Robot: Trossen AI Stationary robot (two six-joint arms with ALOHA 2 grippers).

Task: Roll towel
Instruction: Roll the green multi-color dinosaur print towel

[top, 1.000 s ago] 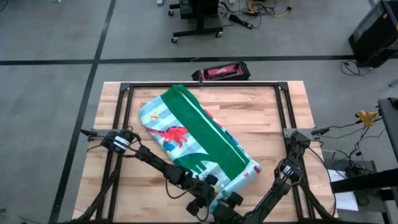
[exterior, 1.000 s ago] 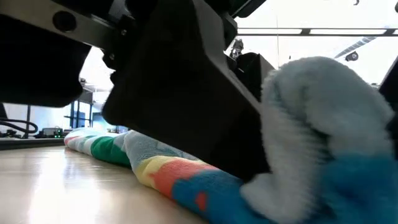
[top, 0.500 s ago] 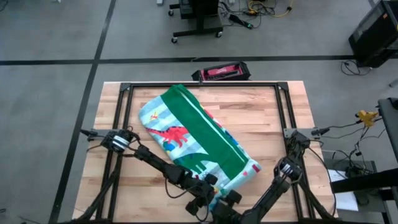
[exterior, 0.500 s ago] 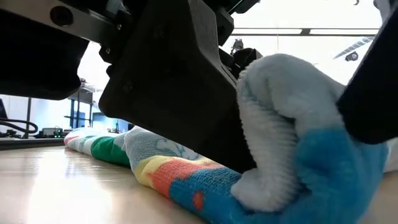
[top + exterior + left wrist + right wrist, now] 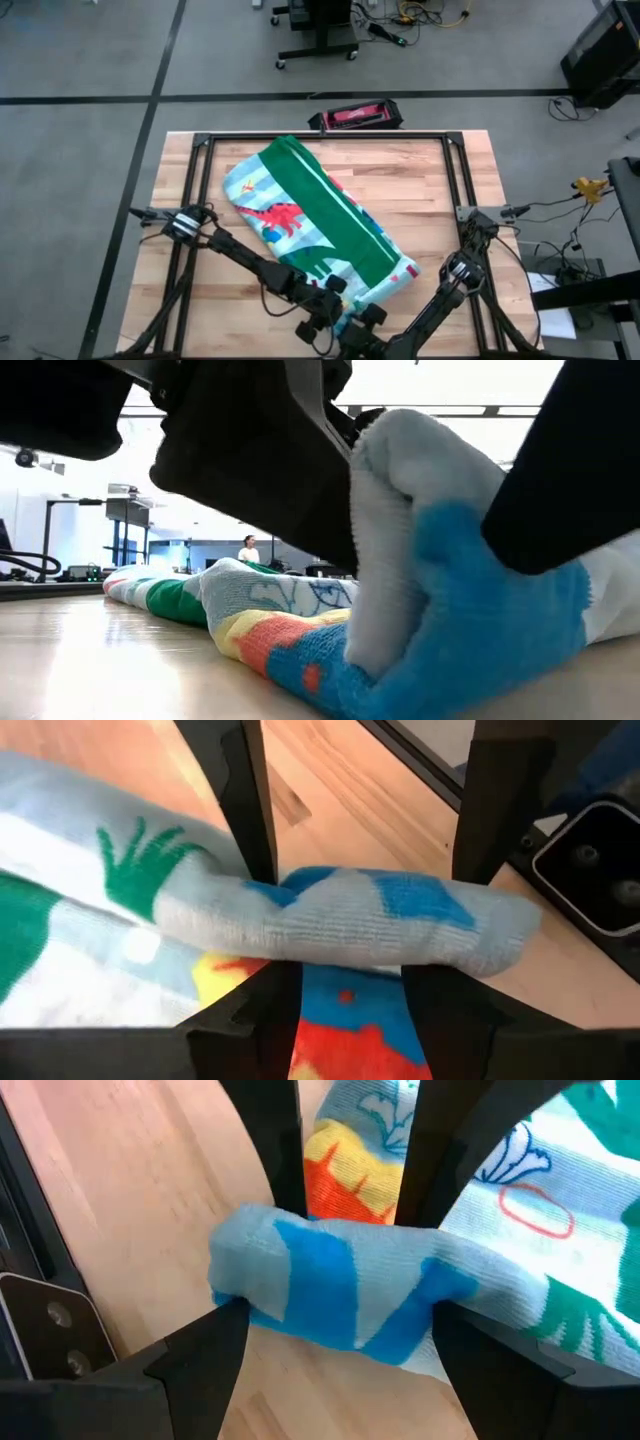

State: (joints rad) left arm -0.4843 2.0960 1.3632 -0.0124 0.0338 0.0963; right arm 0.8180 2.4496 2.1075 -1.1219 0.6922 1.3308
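The towel (image 5: pixel 320 215), with cartoon dinosaurs and a broad green band, lies slantwise from the table's far left to its near right. Its near end is turned over into a thick light-blue fold (image 5: pixel 400 510) that stands up off the table. My left gripper (image 5: pixel 350 975) and my right gripper (image 5: pixel 340 1320) meet at this fold from opposite sides, near the table's front edge (image 5: pixel 345 325). Each wrist view shows the other gripper's two fingers beyond the fold. The rest of the towel rests flat on the wood. My left gripper is part open at the towel's turned-over near end (image 5: pixel 290 935), coming slanting down from the table's left. The fold lies across both fingers and hides their tips. The fold is lifted; the cloth behind it stays on the table. My right gripper has the same fold (image 5: pixel 262 1285) near its free end, coming slanting down from the table's right. Its fingers stand wider apart, and the fold runs across them and covers their tips. The fold's blue part (image 5: pixel 480 610) bulges out below this gripper.
A black metal frame (image 5: pixel 325 135) borders the table. A red and black object (image 5: pixel 358 116) lies at the far edge. Bare wood (image 5: pixel 430 190) shows right of the towel. A person (image 5: pixel 247 547) stands far off in the room.
The fold at the towel's near end has risen higher off the table and bulges up more between the two grippers. My left gripper has gone up a little with it. The rest of the towel has stayed where it was.
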